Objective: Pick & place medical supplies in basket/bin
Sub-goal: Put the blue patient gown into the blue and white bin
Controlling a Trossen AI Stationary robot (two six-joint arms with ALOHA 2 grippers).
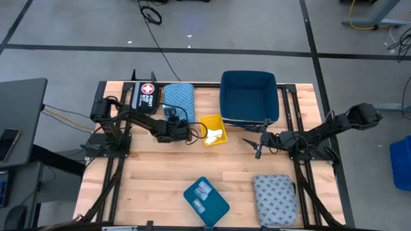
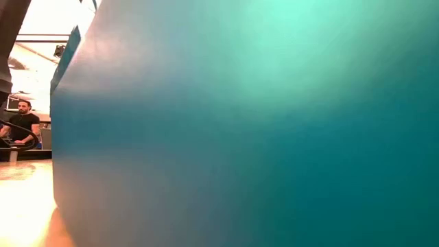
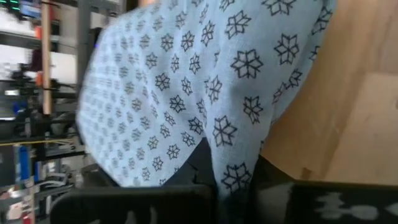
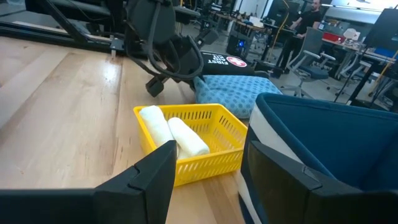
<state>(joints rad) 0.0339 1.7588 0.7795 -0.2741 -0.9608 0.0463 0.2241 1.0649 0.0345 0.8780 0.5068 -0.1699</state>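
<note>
**Blue pad next for the left arm**

Blue patterned pad (image 1: 179, 97) lies by the black case (image 1: 146, 95) — left gripper (image 1: 191, 134) near it, fingers shut. Right gripper (image 1: 255, 144) waits open, empty. Rolls (image 1: 215, 134) already sit in the yellow basket (image 1: 207, 121) — left gripper now closed on the pad's edge.

A light blue pad (image 3: 186, 93) printed with dark star-shaped flowers fills most of the frame, its cloth draping down over the wooden table (image 3: 348, 124). Dark shapes along the lower edge, apparently the left tool (image 3: 236, 186), meet the pad's hem. Blurred shelving and equipment (image 3: 37, 93) stand in the room beyond.
</note>
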